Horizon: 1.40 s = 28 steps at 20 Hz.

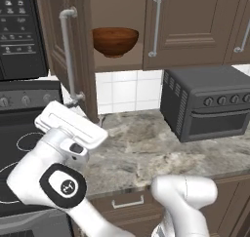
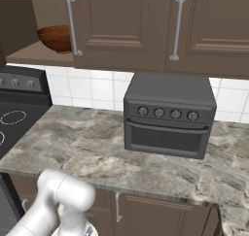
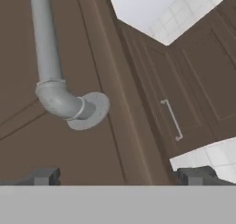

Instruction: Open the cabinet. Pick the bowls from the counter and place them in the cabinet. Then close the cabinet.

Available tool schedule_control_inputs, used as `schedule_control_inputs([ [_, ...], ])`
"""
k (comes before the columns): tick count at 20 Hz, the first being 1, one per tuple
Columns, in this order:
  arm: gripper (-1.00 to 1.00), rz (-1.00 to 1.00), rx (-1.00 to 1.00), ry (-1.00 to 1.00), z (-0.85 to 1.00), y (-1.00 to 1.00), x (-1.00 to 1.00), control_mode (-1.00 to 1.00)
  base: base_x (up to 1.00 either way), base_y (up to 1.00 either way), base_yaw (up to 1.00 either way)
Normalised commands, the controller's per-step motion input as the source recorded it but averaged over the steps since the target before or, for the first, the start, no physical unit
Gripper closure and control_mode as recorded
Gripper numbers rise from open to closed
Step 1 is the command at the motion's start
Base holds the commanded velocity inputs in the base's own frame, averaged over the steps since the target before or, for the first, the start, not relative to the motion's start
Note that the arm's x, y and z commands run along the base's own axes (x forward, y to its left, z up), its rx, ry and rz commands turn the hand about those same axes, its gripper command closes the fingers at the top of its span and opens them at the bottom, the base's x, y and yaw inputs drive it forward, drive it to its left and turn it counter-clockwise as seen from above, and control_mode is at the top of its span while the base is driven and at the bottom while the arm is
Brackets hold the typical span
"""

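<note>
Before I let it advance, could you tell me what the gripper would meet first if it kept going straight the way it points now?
Most likely the open cabinet door: the gripper faces its brown panel just below the handle's lower foot. The remaining gap cannot be judged, though it looks close.

— Where does the cabinet [image 1: 78,50] stand?
— On the wall above the counter [image 1: 161,150], dark brown, its left door [image 1: 66,46] swung open, the right one [image 1: 190,26] shut. Long silver bar handles [image 1: 68,55] run down the doors.
— And the bowls?
— 1 shows: the glossy reddish-brown wooden bowl [image 1: 115,41] sits upright on the cabinet's bottom shelf [image 1: 117,61].
— The counter?
— Grey-beige marbled stone with a thick front edge.
</note>
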Motion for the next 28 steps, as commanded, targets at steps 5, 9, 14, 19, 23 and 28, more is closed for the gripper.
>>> schedule_control_inputs([
  [5, -1.0, -0.03, -0.07, -0.14, 0.0, -0.63, 0.56, -1.0, 0.0, 0.0, 0.0],
  [9, -1.0, -0.04, -0.07, -0.08, 0.0, -0.56, 0.74, -1.0, 0.0, 0.0, 0.0],
  [14, -1.0, -0.04, -0.09, -0.09, 0.0, -0.48, 0.77, -1.0, 0.0, 0.0, 0.0],
  [19, -1.0, -0.01, -0.02, -0.03, 0.0, -0.44, 0.96, -1.0, 0.0, 0.0, 0.0],
  [23, -1.0, 0.0, 0.0, -0.03, 0.1, -0.32, 0.94, -1.0, 0.0, 0.0, 0.0],
  [28, -1.0, 0.0, 0.0, -0.01, 0.12, -0.3, 1.0, -1.0, 0.0, 0.0, 0.0],
])
